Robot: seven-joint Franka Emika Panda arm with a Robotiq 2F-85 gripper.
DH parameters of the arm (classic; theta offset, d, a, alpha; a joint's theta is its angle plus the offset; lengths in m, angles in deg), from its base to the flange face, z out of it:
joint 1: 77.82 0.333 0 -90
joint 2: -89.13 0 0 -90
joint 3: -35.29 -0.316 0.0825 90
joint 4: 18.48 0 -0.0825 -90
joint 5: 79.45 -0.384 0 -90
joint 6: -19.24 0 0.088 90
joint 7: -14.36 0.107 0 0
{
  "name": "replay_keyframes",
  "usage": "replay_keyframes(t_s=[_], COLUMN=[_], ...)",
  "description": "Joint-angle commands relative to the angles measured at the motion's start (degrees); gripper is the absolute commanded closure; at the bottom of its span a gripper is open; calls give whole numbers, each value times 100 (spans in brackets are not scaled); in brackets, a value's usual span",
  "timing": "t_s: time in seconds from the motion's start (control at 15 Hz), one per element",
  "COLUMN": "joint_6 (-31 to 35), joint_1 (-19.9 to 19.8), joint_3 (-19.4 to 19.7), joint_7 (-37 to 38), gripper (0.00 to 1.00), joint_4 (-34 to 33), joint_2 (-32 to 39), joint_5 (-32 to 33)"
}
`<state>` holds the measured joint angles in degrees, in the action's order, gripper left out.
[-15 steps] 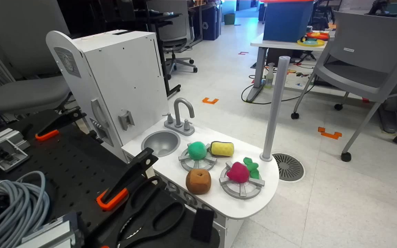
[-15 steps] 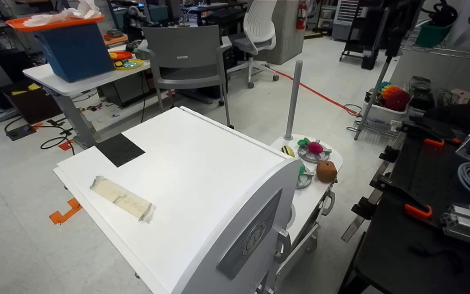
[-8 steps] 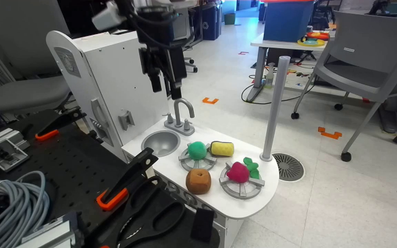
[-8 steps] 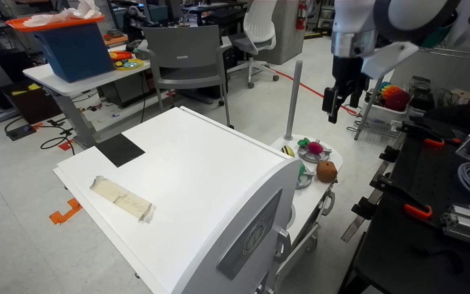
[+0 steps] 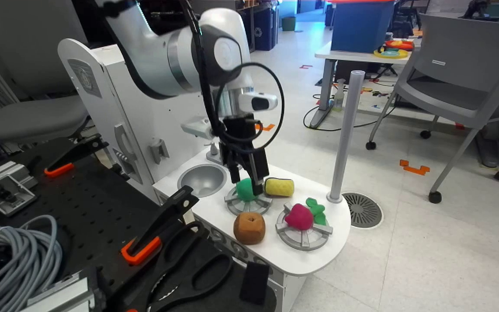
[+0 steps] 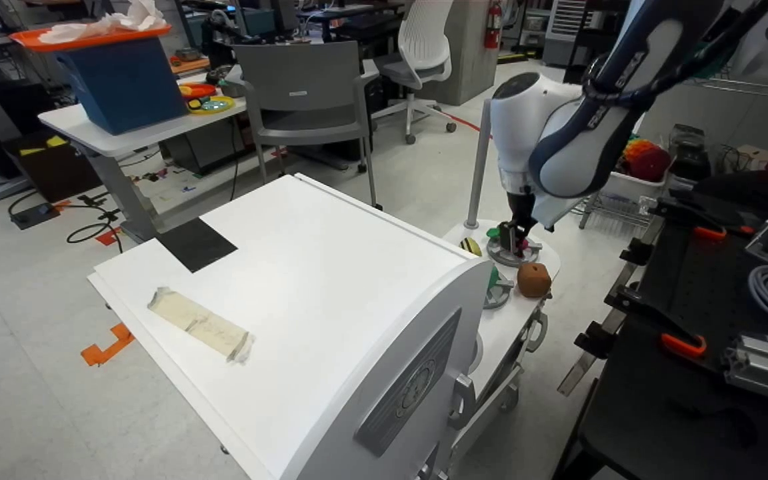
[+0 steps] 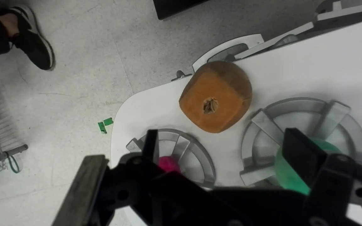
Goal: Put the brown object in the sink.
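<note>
Gripper (image 7: 221, 145) gapes wide, low in the wrist view; brown object (image 7: 216, 95) rests on the surface (image 7: 300, 69), upper centre; sink (image 5: 202, 180) lies centre-left in an exterior view.

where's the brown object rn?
In an exterior view, the brown object sits on the white toy counter by its near edge, below the green ball and, in the picture, left of the pink toy; the sink is up-left.
</note>
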<state>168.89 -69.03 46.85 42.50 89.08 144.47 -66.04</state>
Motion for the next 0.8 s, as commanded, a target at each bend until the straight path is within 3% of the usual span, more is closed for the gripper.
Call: replay_keyframes(t_s=[0.0, 0.33, 0.4, 0.47, 0.6, 0.73], joint_6=[-442, -1148, -1289, -1442, -1712, -1978], joint_1=[217, 264, 255, 220, 178, 122], joint_3=[238, 315, 328, 313, 301, 238], joint_7=[-14, 18, 36, 27, 36, 16], gripper=[0, 0, 7, 28, 32, 47], joint_4=[-1153, -2232, -2433, -2620, -2926, -3114], joint_2=[1147, 2113, 2257, 2373, 2529, 2549], joint_5=[-258, -373, -390, -414, -446, -504])
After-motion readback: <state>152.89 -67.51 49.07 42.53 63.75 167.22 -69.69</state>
